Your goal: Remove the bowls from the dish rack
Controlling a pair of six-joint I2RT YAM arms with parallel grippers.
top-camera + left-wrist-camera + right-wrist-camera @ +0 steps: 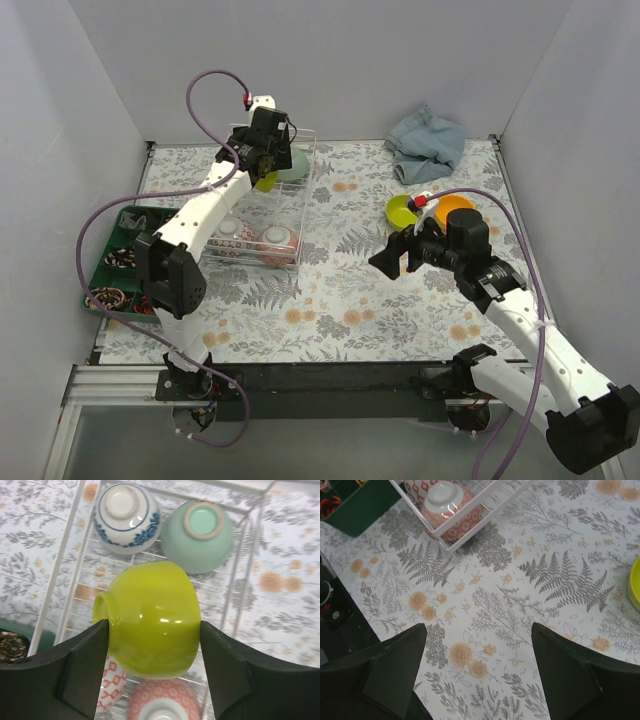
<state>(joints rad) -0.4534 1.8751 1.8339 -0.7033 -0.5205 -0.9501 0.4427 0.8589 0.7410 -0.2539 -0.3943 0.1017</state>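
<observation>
My left gripper (262, 165) is shut on a lime green bowl (150, 620), held sideways above the far end of the wire dish rack (305, 190). Below it in the left wrist view the rack (65, 570) holds a blue-and-white bowl (127, 517), a pale green bowl (199, 535), a whitish patterned bowl (112, 685) and a pinkish bowl (162, 700), all upside down. A second lime green bowl (402, 210) and an orange bowl (452, 208) sit on the table at the right. My right gripper (397, 255) is open and empty over the tablecloth, beside those two.
A dark green compartment tray (115, 255) with small items lies left of the rack. A crumpled blue cloth (425, 140) lies at the back right. Grey walls close in the table on three sides.
</observation>
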